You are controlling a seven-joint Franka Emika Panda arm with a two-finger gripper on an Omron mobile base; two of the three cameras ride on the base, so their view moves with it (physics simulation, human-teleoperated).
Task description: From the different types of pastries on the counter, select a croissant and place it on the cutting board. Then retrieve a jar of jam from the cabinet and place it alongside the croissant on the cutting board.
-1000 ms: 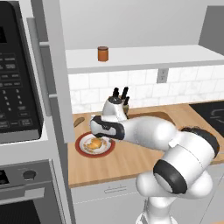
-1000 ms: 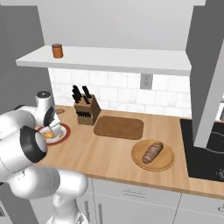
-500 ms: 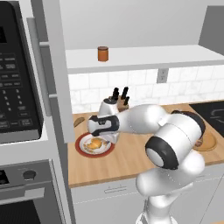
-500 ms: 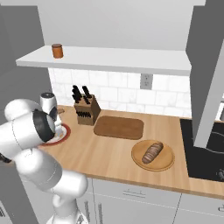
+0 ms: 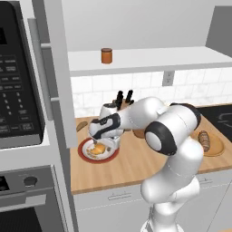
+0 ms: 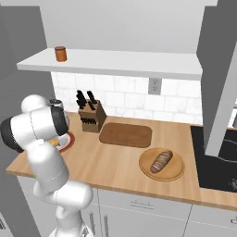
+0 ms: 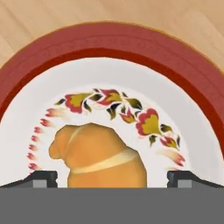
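Wooden counter (image 6: pixel 115 162), lower left of left base view: croissant (image 7: pixel 98 155) on red-rimmed plate (image 7: pixel 183 83), cutting board (image 6: pixel 126 134) well apart. Gripper (image 7: pixel 112 177) spread wide, empty, tips flanking the croissant. Risk, as judged: closing too high may pinch only the crown, letting the pastry slip or skid across the plate.

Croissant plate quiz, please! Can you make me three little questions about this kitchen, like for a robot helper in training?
1. True or false: the croissant lies on the red-rimmed plate.
2. What stands on the shelf? A) jar B) knife block C) bread
3. Fill in: the cutting board has ___ on it.

Key: 1 true. 2 A. 3 nothing. The fingers stand wide apart on either side of the croissant.
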